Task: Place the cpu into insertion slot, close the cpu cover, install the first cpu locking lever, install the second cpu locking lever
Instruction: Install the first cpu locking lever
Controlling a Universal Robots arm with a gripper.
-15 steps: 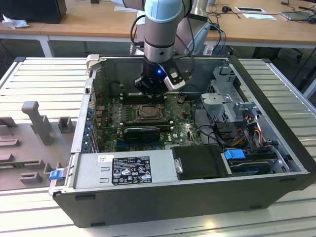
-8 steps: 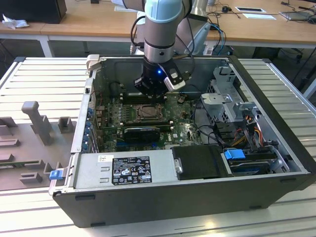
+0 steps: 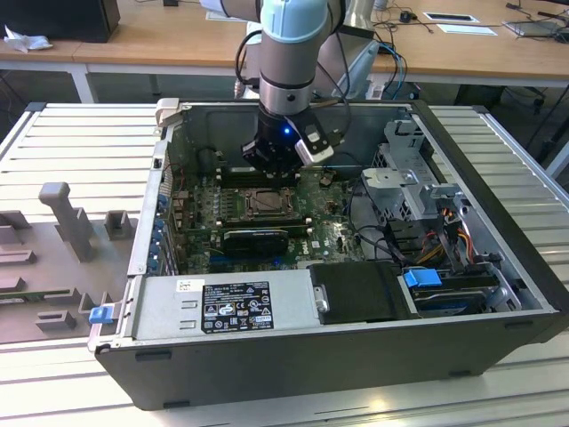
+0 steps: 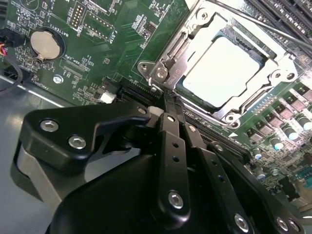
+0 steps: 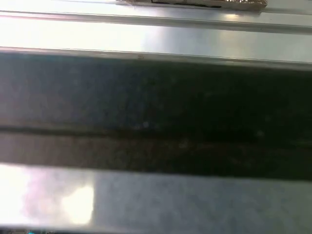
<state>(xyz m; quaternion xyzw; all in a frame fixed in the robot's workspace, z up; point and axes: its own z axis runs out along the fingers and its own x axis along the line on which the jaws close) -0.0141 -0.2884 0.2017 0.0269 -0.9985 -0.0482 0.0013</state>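
The cpu [image 4: 225, 72] sits flat in the insertion slot [image 4: 273, 61], its pale face showing through the square window of the cpu cover [image 4: 192, 46], which lies down over it, so the chip looks placed and the cover closed. The claw [image 4: 168, 100] hangs just beside the socket's corner, its two black fingers [image 4: 171, 141] pressed together with nothing between them, their tips at the bent metal end of a locking lever [image 4: 163, 73]; that narrow, closed shape probably suits pushing a thin wire lever rather than gripping it. Whether the tips actually touch the lever cannot be told. A second thin lever rod [image 4: 253, 22] runs along the far edge of the socket. In the exterior view the arm [image 3: 289, 53] reaches straight down into the open computer case [image 3: 498, 294], which rests on a ribbed desk [image 3: 80, 151]. Around the socket crowd long black card slots [image 4: 287, 12], a coin battery [image 4: 47, 43] and small capacitors [image 4: 287, 131], leaving little room to swing sideways.
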